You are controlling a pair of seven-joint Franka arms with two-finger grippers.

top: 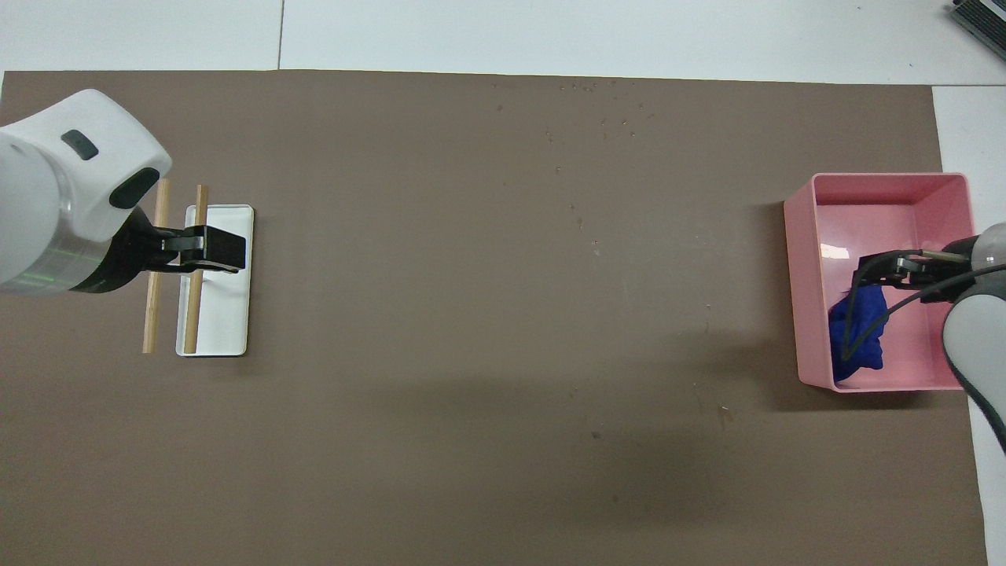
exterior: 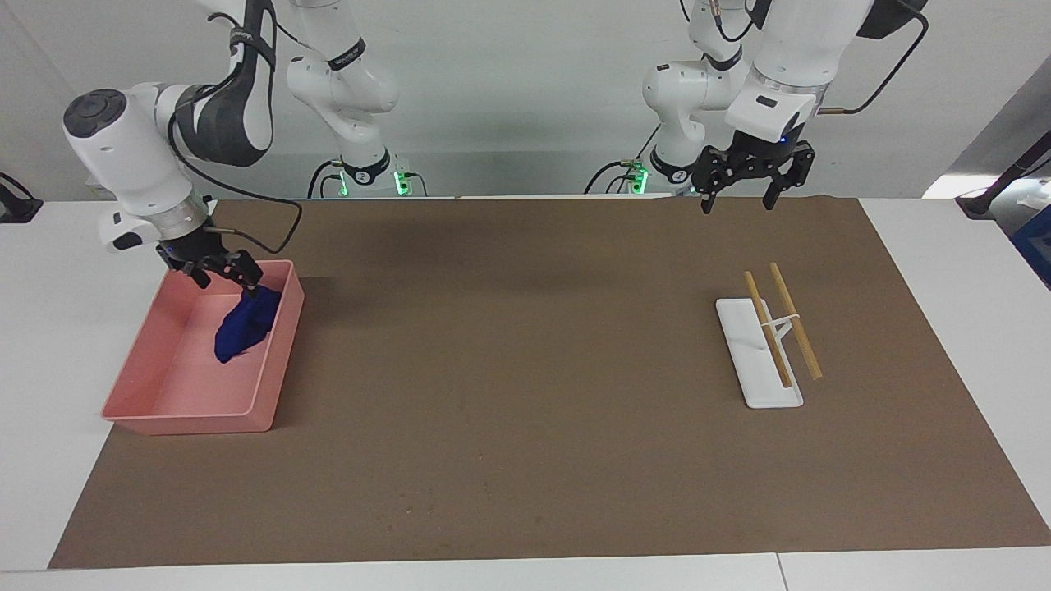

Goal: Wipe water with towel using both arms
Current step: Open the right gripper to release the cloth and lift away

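The left pincer (exterior: 737,195) hangs in the air over the brown paper mat (exterior: 525,427), fingers spread apart and empty; this arm is moving above the white rectangular plastic stand (exterior: 759,355) at its own end of the desk (exterior: 49,345). Over at the right arm's end, the right pincer (exterior: 223,274) is open above the pink rectangular plastic tray (exterior: 185,417), over the small dark royal-blue cloth towel (exterior: 245,326), which rests bunched against the tray wall nearest the mat's middle, its lower end about at the tray floor; a pinch at one corner makes sense if the cloth is to be lifted clear of the walls. Farther out, fine specks that may be water droplets (top: 601,102) dot the mat's farthest edge. The count: two arms, one towel, one tray, one white stand, and two slim wooden sticks (exterior: 782,322) resting side by side across that stand
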